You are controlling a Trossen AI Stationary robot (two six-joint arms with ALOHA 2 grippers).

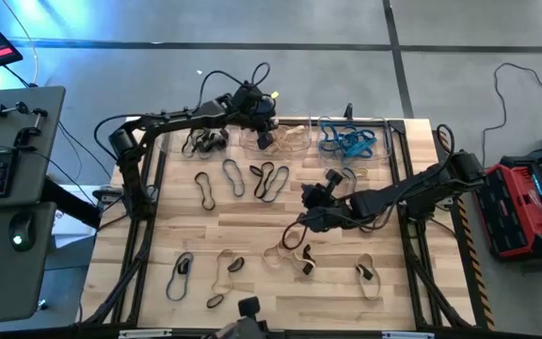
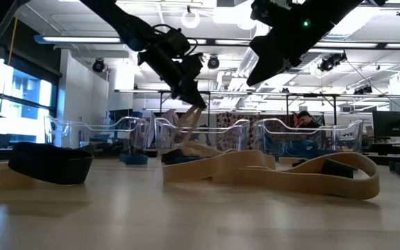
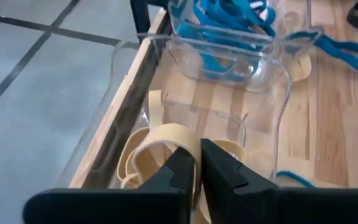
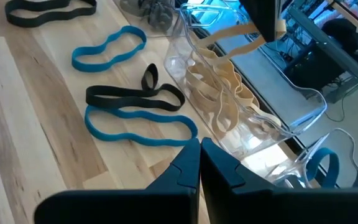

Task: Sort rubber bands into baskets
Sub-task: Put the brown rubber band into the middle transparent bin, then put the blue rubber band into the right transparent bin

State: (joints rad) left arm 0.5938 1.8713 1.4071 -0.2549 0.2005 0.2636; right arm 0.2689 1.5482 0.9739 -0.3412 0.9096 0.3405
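Three clear baskets stand in a row at the table's far edge: the left one (image 1: 205, 141) holds black bands, the middle one (image 1: 287, 139) tan bands (image 4: 219, 93), the right one (image 1: 351, 141) blue bands (image 3: 229, 25). My left gripper (image 1: 264, 129) is over the middle basket, shut on a tan rubber band (image 3: 166, 132). My right gripper (image 1: 314, 196) is shut and empty above the middle of the table, near a black band (image 4: 135, 96) and two blue bands (image 4: 138, 129) lying flat on the wood. My left gripper pinches the tan band between its two fingers at the loop's upper part (image 3: 190, 147), coming from above. The band (image 2: 186, 125) hangs slack below the fingers and reaches down into the middle basket. I cannot tell whether its lower end touches the bands there.
Loose black bands (image 1: 262, 179) lie behind the table's middle. Tan and dark bands (image 1: 294, 256) lie toward the near edge, one tan band (image 2: 269, 170) and a black one (image 2: 51, 163) close to the low camera. A person (image 2: 304, 119) sits in the room beyond.
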